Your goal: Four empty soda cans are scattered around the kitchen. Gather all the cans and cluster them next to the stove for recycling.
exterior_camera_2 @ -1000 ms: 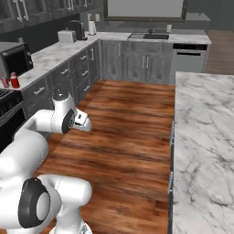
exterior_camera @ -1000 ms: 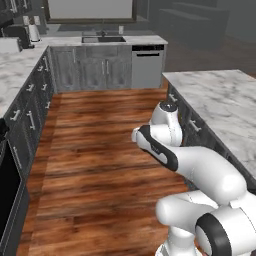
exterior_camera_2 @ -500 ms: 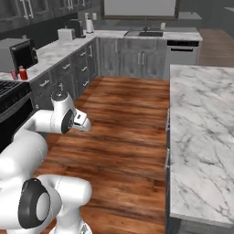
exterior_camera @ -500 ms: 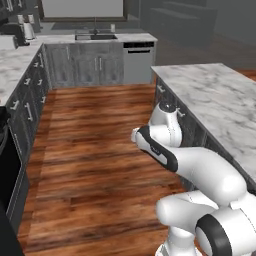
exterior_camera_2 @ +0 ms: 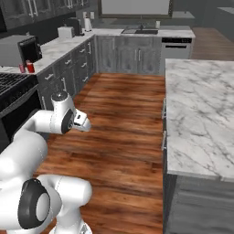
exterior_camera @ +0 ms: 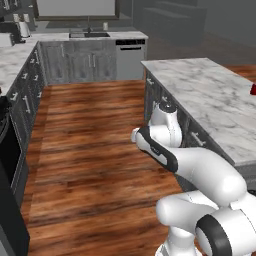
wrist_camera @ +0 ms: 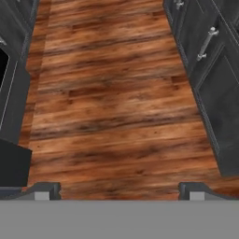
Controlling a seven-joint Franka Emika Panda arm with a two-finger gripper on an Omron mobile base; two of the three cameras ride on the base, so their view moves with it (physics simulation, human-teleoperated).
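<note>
the gripper [wrist_camera: 116, 191] hangs over the wooden floor [wrist_camera: 116, 107], jaws spread wide, nothing held. two soda cans [exterior_camera_2: 28, 67] stand together on the left counter [exterior_camera_2: 59, 45], just beyond the stove [exterior_camera_2: 11, 87]. another red can [exterior_camera: 253, 89] sits on the island [exterior_camera: 210, 100], far right. no writing is legible.

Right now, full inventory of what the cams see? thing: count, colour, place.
soda cans: two, red, left counter between the stove and the countertop oven; one more red one at the island's far right edge
stove: one, black, left wall
countertop oven: one, dark, left counter
island: one, grey-white marble top
sink: one, back counter
dishwasher: one, grey, beside the sink cabinets
floor: brown wood planks
gripper: one, dark tips, open, empty, over the floor
</note>
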